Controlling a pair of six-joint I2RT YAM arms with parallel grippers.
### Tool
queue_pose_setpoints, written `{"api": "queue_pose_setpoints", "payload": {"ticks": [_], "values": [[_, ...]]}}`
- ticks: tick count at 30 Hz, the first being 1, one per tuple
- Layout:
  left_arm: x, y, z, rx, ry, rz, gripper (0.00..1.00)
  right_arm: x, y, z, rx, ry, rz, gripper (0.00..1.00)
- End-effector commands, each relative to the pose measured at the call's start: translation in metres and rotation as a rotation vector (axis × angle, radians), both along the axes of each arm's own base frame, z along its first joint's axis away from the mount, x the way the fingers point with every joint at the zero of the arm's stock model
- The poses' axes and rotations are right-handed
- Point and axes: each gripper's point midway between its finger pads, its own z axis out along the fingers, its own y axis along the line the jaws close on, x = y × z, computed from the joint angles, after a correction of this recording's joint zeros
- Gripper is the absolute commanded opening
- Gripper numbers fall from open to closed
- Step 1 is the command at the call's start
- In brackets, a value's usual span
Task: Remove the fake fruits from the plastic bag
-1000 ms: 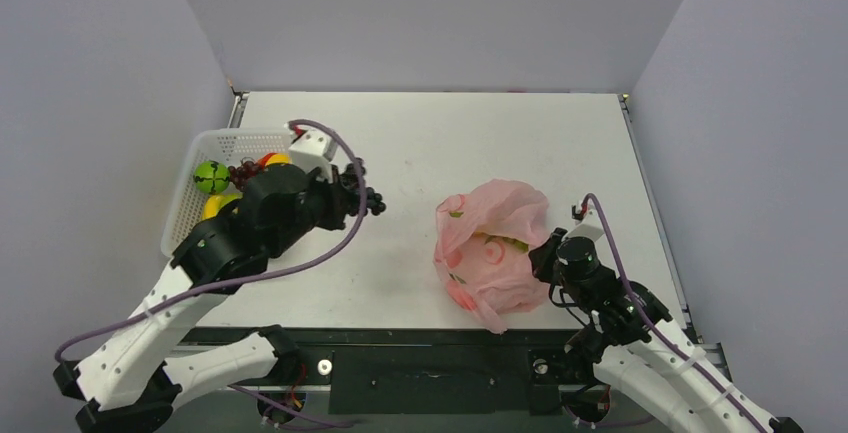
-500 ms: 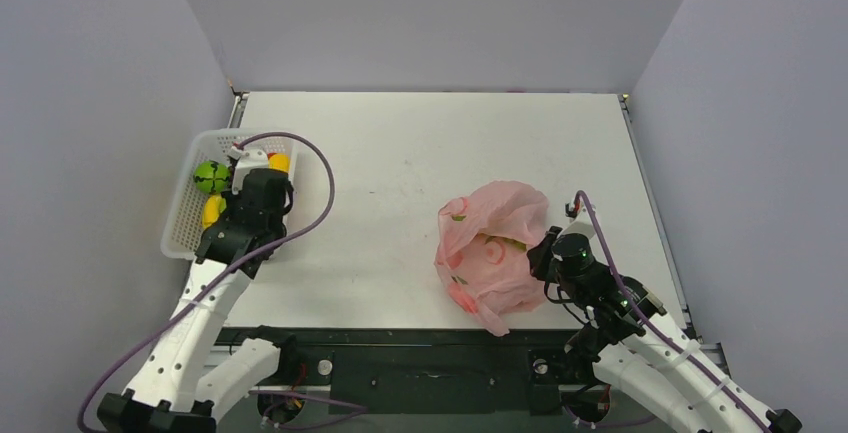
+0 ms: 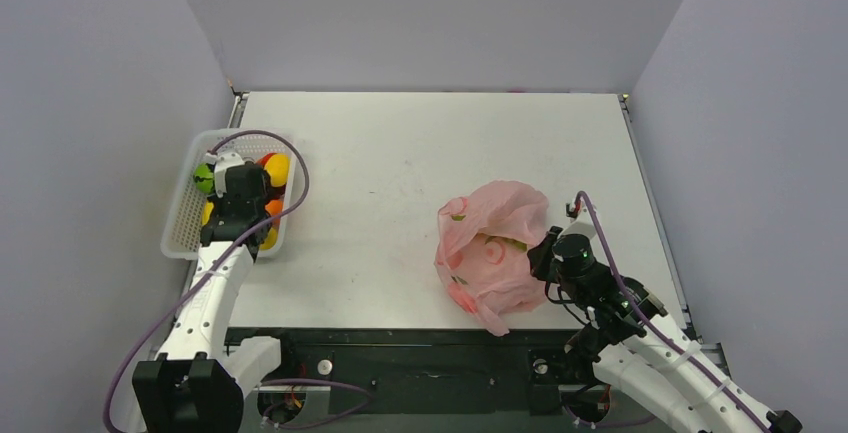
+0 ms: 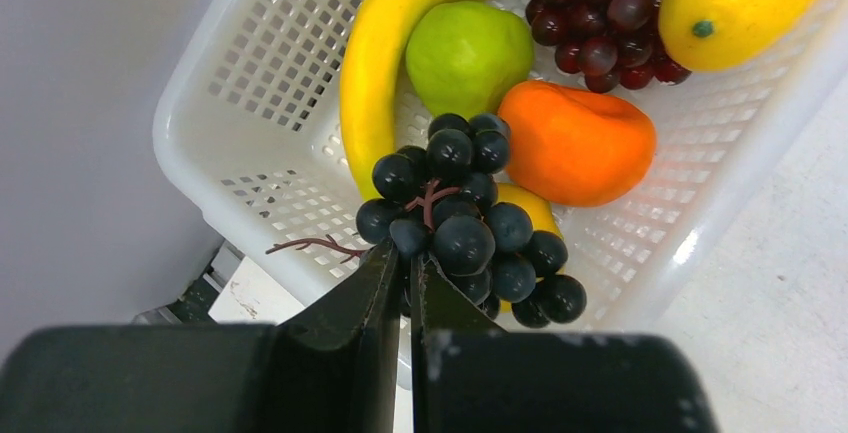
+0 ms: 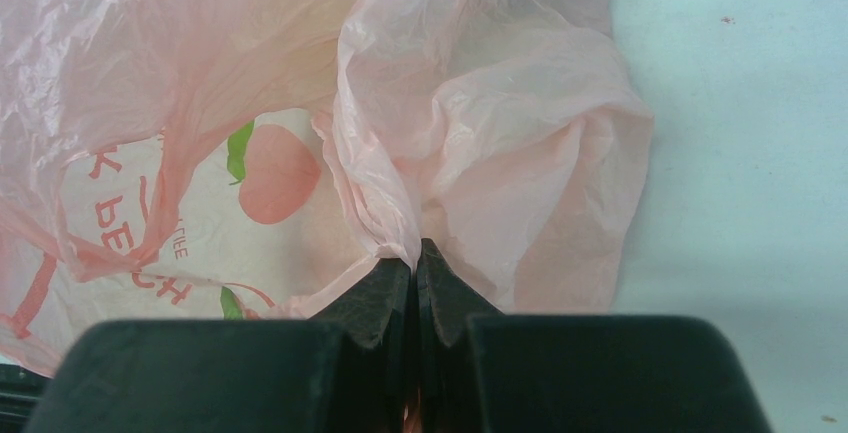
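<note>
Black grapes (image 4: 470, 223) in left gripper (image 4: 407, 273), above basket (image 4: 250, 83), banana (image 4: 375, 63), pear (image 4: 468, 53), orange (image 4: 575, 143)

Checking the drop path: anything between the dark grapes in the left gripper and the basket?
Nothing visible. The left gripper holds the dark grapes by the stem right over the white basket. Below them lies only fruit already in it: a yellow piece, the orange and the banana. They'd likely land on those.
</note>
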Motion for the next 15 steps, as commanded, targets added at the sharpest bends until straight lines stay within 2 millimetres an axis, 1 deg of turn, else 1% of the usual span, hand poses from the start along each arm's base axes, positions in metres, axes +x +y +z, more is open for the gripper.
{"api": "queue_pose_setpoints", "payload": {"ticks": [1,4,7,8,9,10,11,12,13,14,15], "values": [[0.007,0.009,0.006,-0.039,-0.111,0.073,0.00,0.010,0.001,0.011,0.005,-0.042,-0.012,0.00],[0.002,0.009,-0.004,-0.056,-0.099,0.086,0.00,0.011,0.002,0.011,-0.005,-0.037,-0.009,0.00],[0.000,0.009,-0.002,-0.052,-0.103,0.081,0.00,0.012,0.003,0.011,-0.008,-0.034,-0.002,0.00],[-0.001,0.009,0.001,-0.049,-0.113,0.079,0.05,0.012,0.003,0.011,-0.009,-0.034,-0.001,0.00],[-0.002,0.009,0.002,-0.047,-0.117,0.078,0.17,0.012,0.004,0.011,-0.007,-0.034,0.000,0.00],[-0.004,0.009,0.006,-0.045,-0.132,0.078,0.22,0.012,0.004,0.011,-0.007,-0.034,-0.001,0.00],[-0.004,0.010,0.008,-0.044,-0.139,0.077,0.32,0.012,0.004,0.011,-0.004,-0.036,0.000,0.00],[-0.006,0.009,0.013,-0.044,-0.157,0.074,0.38,0.012,0.004,0.012,-0.001,-0.037,-0.001,0.00],[-0.006,0.008,0.016,-0.046,-0.166,0.069,0.51,0.012,0.005,0.013,0.003,-0.037,0.002,0.00],[-0.007,0.007,0.022,-0.054,-0.190,0.059,0.57,0.012,0.006,0.015,0.009,-0.039,0.004,0.00],[-0.007,0.005,0.025,-0.061,-0.202,0.053,0.71,0.012,0.007,0.016,0.012,-0.041,0.005,0.00]]}}
